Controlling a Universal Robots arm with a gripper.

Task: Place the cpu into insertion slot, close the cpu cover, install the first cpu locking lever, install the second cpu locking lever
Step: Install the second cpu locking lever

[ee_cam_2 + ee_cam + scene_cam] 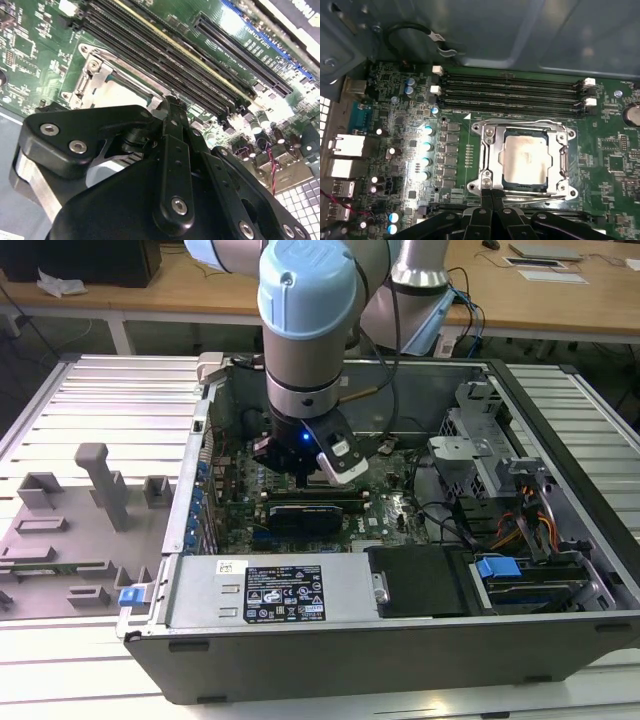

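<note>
- Stage of work: the cpu (527,160) lies flat in the insertion slot (559,150), and the cpu cover (490,150) is folded down over it, with the metal top showing through the square window. The work appears to have reached the locking levers.
- Tool: in the first wrist view the gripper (491,197) has its fingertips pressed together with nothing between them. They sit at the lower socket edge, beside a bank of memory slots (510,92), touching or just above a thin locking lever (540,196) that runs along that edge.
- Doing the step well (judgement): bear on the lever rod alone with the closed tips and keep clear of the cover window and the chip. Push down steadily and keep the rod from springing back until it tucks under its catch. A slip toward the motherboard (410,165) would risk the small components beside the socket.
- Exterior view: the arm reaches down into the open computer case (560,440), with the gripper (305,478) at centre frame over the board. The socket is hidden beneath it.
- First wrist view: shows the whole socket face-on, so seating and cover position can be judged.
- Second wrist view: looks obliquely past the gripper (172,107) body, which hides most of the cover (97,80); whether the tips touch the lever cannot be told here.
</note>
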